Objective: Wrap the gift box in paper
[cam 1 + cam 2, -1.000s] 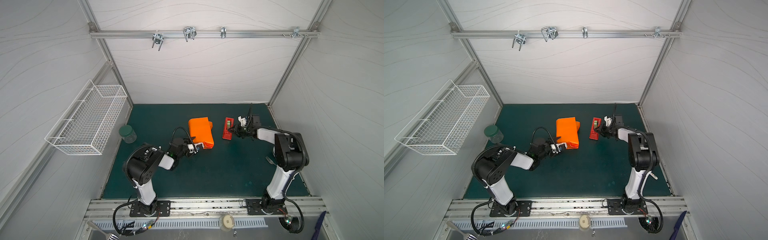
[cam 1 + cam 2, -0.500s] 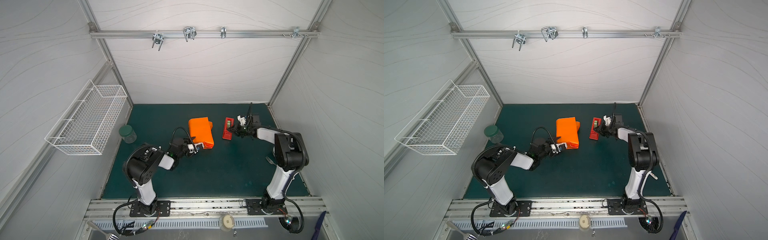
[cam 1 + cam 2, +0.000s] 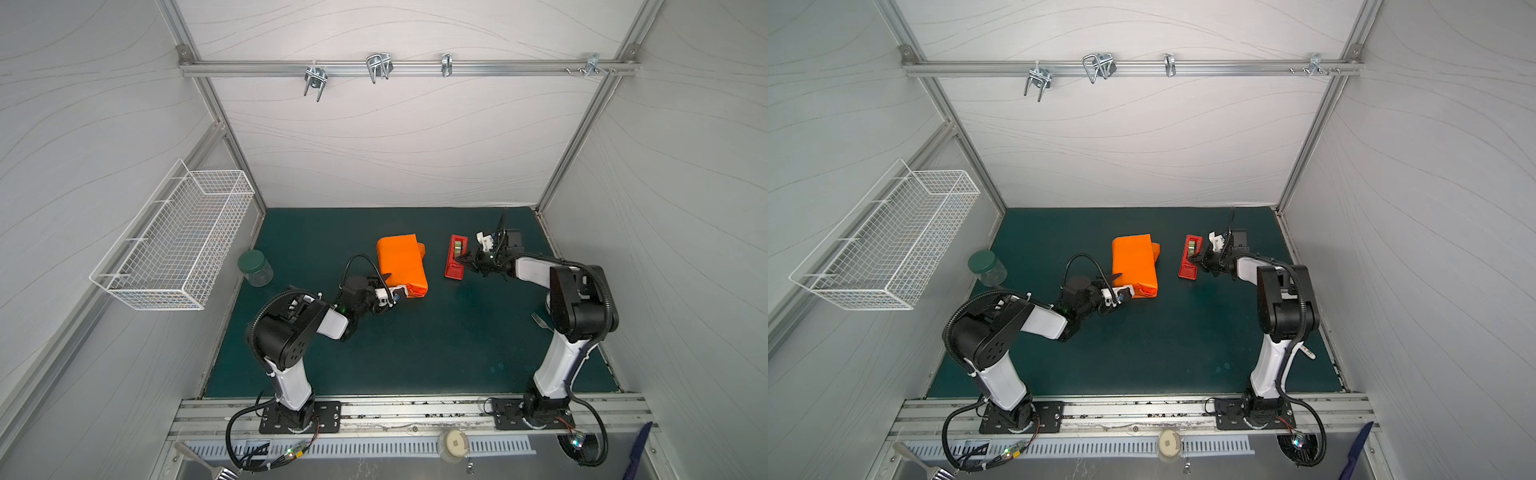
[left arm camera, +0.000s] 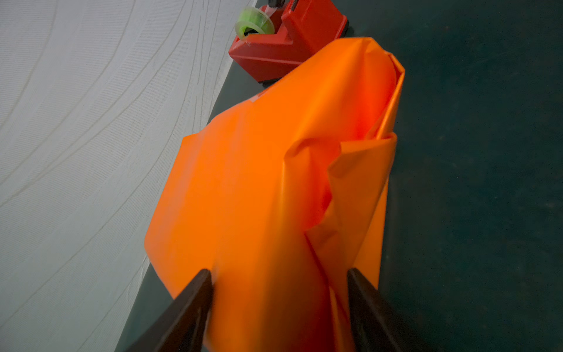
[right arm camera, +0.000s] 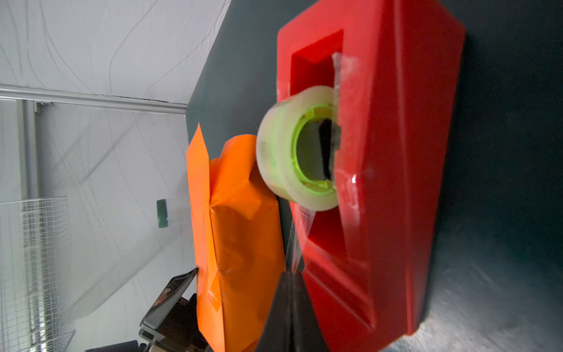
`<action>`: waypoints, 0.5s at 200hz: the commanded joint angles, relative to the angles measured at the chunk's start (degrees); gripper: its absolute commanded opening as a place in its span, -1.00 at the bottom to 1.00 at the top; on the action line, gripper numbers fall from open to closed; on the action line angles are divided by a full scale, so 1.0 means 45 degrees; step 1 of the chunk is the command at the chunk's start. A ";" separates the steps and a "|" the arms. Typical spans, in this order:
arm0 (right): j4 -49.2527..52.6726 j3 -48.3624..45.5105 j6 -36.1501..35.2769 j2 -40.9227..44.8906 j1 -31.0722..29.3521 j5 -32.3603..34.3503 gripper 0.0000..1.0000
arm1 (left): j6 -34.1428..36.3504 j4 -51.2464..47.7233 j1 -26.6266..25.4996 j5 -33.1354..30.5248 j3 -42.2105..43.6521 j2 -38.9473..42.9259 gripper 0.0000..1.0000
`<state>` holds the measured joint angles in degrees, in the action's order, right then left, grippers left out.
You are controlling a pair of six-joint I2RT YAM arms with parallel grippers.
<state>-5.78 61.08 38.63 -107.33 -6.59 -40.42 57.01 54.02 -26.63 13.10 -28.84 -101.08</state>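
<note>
1. Dark green matting (image 3: 415,357) floors a white-panelled booth, where a red tape dispenser (image 3: 456,256) sits toward the back wall, its clear roll (image 5: 297,149) on a green core rising from the slot
2. Just beside the dispenser, on the side facing the left arm, lies the paper (image 3: 401,264), bright orange and folded into a long, creased parcel flat on the mat; a strip of bare mat separates the two in both top views
3. The gift box is hidden under the paper, with none of its own surface on show
4. The left gripper (image 4: 278,274) meets the parcel at the corner farthest from the dispenser, jaws set wide, a dark finger (image 4: 195,298) against either face of the orange wrap, which fills the gap between them
5. The right gripper (image 5: 289,275) reaches the dispenser from the side opposite the parcel, at its lower, sloped end; the jaws are closed tight, tips pinching the tape strip (image 5: 297,243) that runs from the roll
6. Well apart from the dispenser, beyond the parcel, a green-lidded jar (image 3: 255,268) stands by the side wall, with a white wire basket (image 3: 178,241) mounted on that wall above it
</note>
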 commanded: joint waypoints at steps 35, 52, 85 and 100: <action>-0.1846 -0.0337 0.1631 0.0252 0.0097 -0.1783 -1.00 | 0.0045 -0.1770 0.0098 -0.0305 0.0082 -0.0359 0.41; -0.2018 -0.0421 0.1868 0.0404 0.0097 -0.1878 -1.00 | 0.0055 -0.1765 0.0098 -0.0301 0.0085 -0.0356 0.41; -0.2507 -0.0728 0.2266 0.0644 0.0079 -0.2067 -1.00 | 0.0074 -0.1768 0.0098 -0.0285 0.0081 -0.0385 0.41; -0.2687 -0.0922 0.2423 0.0794 0.0059 -0.2135 -1.00 | 0.0065 -0.1770 0.0108 -0.0305 0.0074 -0.0400 0.41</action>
<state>-15.03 58.19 47.22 -106.94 -6.02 -45.56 57.04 54.02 -26.63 13.10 -28.84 -101.08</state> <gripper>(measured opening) 0.047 0.706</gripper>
